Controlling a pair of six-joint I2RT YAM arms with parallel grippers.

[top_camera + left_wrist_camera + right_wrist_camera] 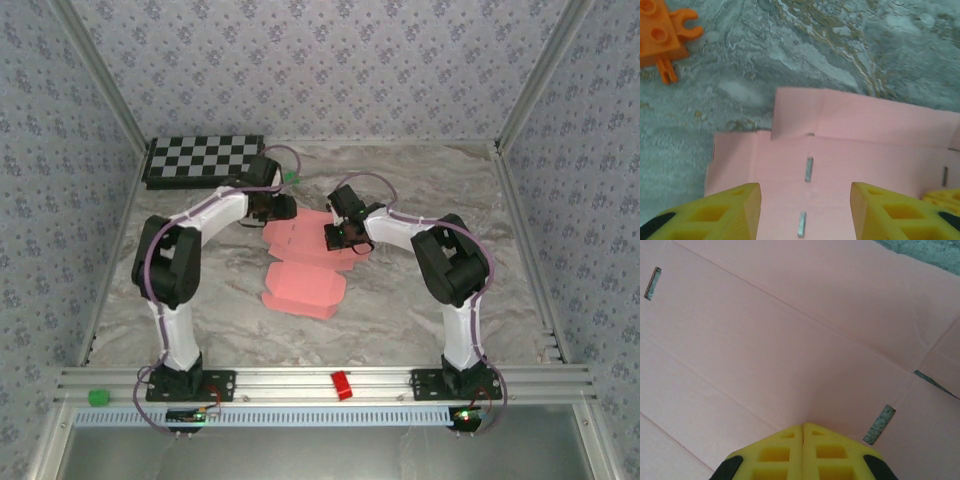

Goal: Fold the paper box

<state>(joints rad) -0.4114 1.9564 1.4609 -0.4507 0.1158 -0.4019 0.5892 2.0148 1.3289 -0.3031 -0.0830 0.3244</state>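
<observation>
While the paper box lies flat on the table, my shut right gripper rests on it and my open left gripper hangs over its far left corner, so I think lifting a flap comes next.

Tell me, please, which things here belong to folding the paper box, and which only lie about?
For the job:
paper box
left gripper
right gripper

Lying about:
checkerboard
orange piece
red block
green block
</observation>
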